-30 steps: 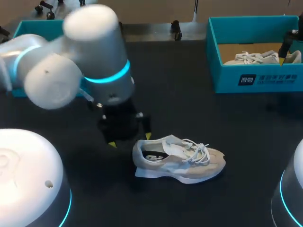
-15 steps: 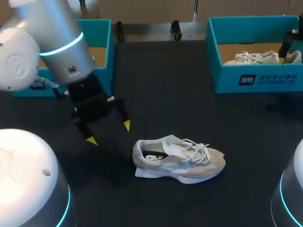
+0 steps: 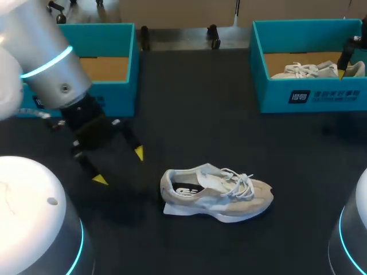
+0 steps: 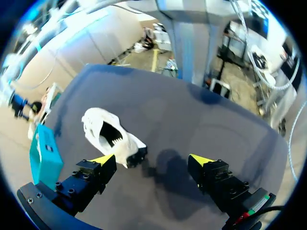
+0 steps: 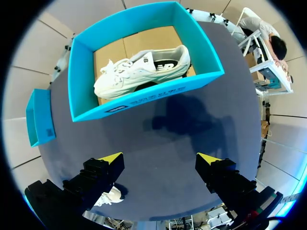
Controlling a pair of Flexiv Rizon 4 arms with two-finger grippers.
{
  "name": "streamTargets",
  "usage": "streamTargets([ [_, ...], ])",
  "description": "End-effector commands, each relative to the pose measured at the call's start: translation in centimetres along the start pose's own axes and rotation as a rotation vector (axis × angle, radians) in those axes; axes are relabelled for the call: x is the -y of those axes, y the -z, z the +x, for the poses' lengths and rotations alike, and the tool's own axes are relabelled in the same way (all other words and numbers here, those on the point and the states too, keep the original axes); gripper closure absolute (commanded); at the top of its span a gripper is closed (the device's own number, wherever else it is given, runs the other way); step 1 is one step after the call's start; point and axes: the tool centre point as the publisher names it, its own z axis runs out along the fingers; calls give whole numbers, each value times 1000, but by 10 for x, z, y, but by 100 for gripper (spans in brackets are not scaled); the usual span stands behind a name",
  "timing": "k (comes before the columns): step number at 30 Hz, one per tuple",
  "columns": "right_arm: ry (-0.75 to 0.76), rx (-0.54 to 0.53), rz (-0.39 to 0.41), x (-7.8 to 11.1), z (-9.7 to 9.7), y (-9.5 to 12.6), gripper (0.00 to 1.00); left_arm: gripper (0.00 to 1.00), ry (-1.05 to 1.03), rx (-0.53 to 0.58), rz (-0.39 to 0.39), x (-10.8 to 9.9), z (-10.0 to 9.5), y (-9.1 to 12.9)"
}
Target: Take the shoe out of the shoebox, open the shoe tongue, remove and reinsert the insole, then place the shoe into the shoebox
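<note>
A beige shoe (image 3: 218, 195) with white laces lies on its sole in the middle of the black table, toe to the right, tongue lifted and the insole showing in its opening. My left gripper (image 3: 119, 166) hangs open to the left of the heel, clear of it. In the left wrist view the shoe (image 4: 108, 136) lies just ahead of one finger of the open left gripper (image 4: 152, 159), not between the two. My right gripper (image 5: 159, 159) stands open above the table in front of the right shoebox (image 5: 144, 103), empty.
The teal right shoebox (image 3: 309, 94) at the back right holds a second white shoe (image 3: 315, 70). Another teal box (image 3: 123, 86) with a bare cardboard floor stands at the back left. White arm bases fill both near corners.
My left arm has swung back and to the left, away from the shoe's heel, with its gripper still open. The shoe and the right arm have not moved.
</note>
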Motion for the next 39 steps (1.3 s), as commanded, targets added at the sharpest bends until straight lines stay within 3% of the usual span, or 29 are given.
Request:
streamTargets([
  [1, -2, -1, -3, 1, 0, 0, 0, 0, 113, 196, 87, -16, 19, 4],
  [8, -2, -1, -3, 1, 0, 0, 0, 0, 307, 297, 227, -36, 31, 1],
  [19, -2, -1, -3, 1, 0, 0, 0, 0, 483, 369, 329, -49, 39, -14],
  [20, -2, -1, -3, 1, 0, 0, 0, 0, 518, 343, 314, -50, 40, -16],
  [22, -2, -1, -3, 1, 0, 0, 0, 0, 525, 209, 189, -52, 40, -22],
  [33, -2, -1, -3, 1, 0, 0, 0, 0, 525, 209, 189, -52, 40, -22],
  [39, -2, -1, -3, 1, 0, 0, 0, 0, 579, 252, 366, -77, 57, -28],
])
